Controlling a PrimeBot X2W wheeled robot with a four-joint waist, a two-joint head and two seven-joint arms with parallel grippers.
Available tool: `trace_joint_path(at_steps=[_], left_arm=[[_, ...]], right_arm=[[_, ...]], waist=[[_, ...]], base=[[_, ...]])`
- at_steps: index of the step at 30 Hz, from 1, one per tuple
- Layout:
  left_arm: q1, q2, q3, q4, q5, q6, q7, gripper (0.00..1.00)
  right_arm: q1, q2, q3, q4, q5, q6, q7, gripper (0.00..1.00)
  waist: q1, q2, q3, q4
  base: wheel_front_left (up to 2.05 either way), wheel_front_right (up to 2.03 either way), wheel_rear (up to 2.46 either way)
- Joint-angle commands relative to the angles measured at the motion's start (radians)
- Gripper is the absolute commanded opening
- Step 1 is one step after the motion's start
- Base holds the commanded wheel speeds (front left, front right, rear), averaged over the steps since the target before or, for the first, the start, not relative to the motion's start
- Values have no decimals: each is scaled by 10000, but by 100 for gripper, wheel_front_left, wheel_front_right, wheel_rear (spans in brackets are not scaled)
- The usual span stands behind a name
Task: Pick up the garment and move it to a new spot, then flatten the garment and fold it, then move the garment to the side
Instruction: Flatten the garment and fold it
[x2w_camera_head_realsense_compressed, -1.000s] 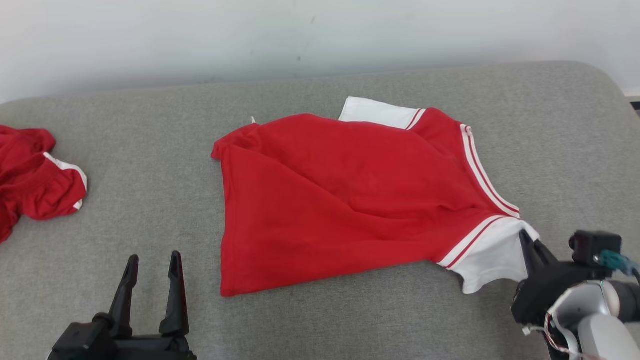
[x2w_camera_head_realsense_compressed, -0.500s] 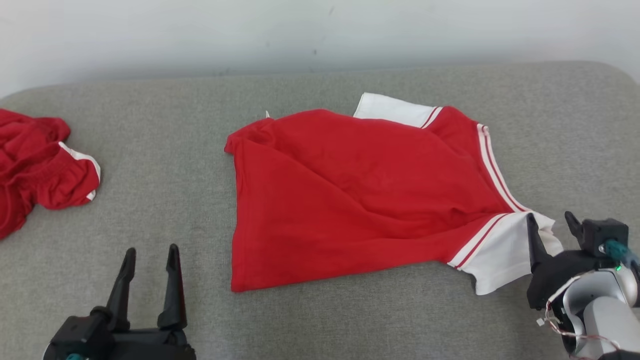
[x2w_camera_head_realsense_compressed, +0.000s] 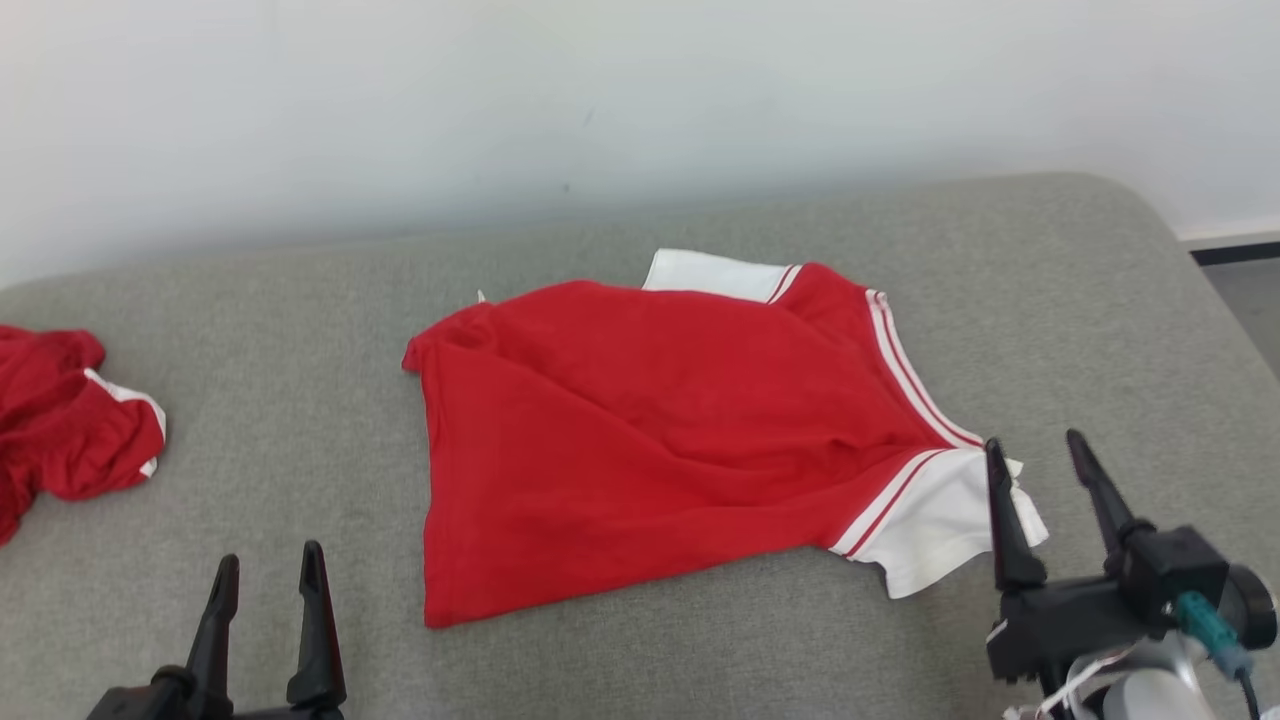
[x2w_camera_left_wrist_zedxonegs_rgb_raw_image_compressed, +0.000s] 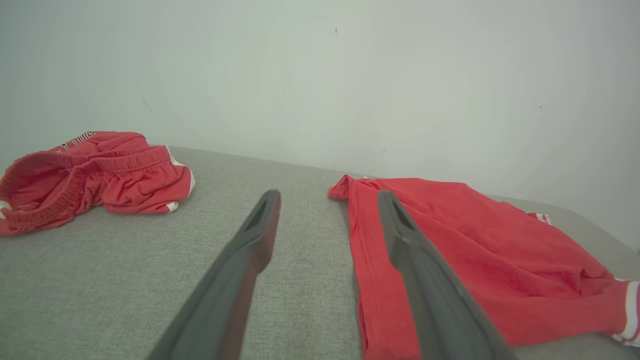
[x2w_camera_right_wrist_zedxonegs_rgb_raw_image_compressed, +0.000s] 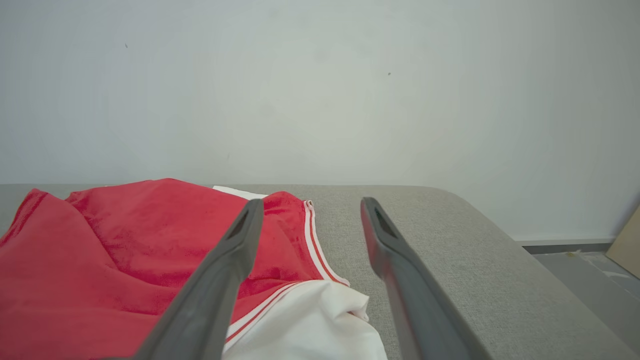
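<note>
Nearest, the left end effector (x2w_camera_head_realsense_compressed: 270, 555) and the right end effector (x2w_camera_head_realsense_compressed: 1033, 442) both stand released, holding nothing. The right one is just beside the white sleeve (x2w_camera_head_realsense_compressed: 930, 530) of the red short-sleeved shirt with striped trim (x2w_camera_head_realsense_compressed: 640, 430), which lies creased mid-way across the grey padded surface (x2w_camera_head_realsense_compressed: 300, 330). Flattening looks to be next. Pinch the sleeve edge and the near hem corner, then draw them apart low and evenly. Keep clear of the crumpled red shorts (x2w_camera_head_realsense_compressed: 70, 430) far left.

- A plain pale wall (x2w_camera_head_realsense_compressed: 640, 100) rises behind, evenly lit.
- A grey fabric cushion (x2w_camera_head_realsense_compressed: 300, 300) with a rounded corner spans the foreground.
- Dark baseboard (x2w_camera_head_realsense_compressed: 1240, 250) meets grey floor (x2w_camera_head_realsense_compressed: 1255, 300) at right.
</note>
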Motion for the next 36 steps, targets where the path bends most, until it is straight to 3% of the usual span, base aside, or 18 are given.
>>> trace_joint_path(at_steps=[1,7,16,36], left_arm=[[151,-1,15,0,-46,-2,-11,100],[370,-1,-43,83,-105,154,-11,100],[616,-1,-193,334,-34,249,-11,100],[507,-4,-384,855,12,-16,-11,100]], right_arm=[[198,27,67,-105,80,9,-62,100],[1005,127,433,-792,241,9,-138,100],[1472,207,716,-694,424,9,4,100],[1283,204,516,-530,512,9,115,100]], waist=[[0,0,-291,-202],[0,0,-594,-187],[0,0,-766,-151],[0,0,-605,-95]], base=[[0,0,0],[0,0,0],[0,0,0],[0,0,0]])
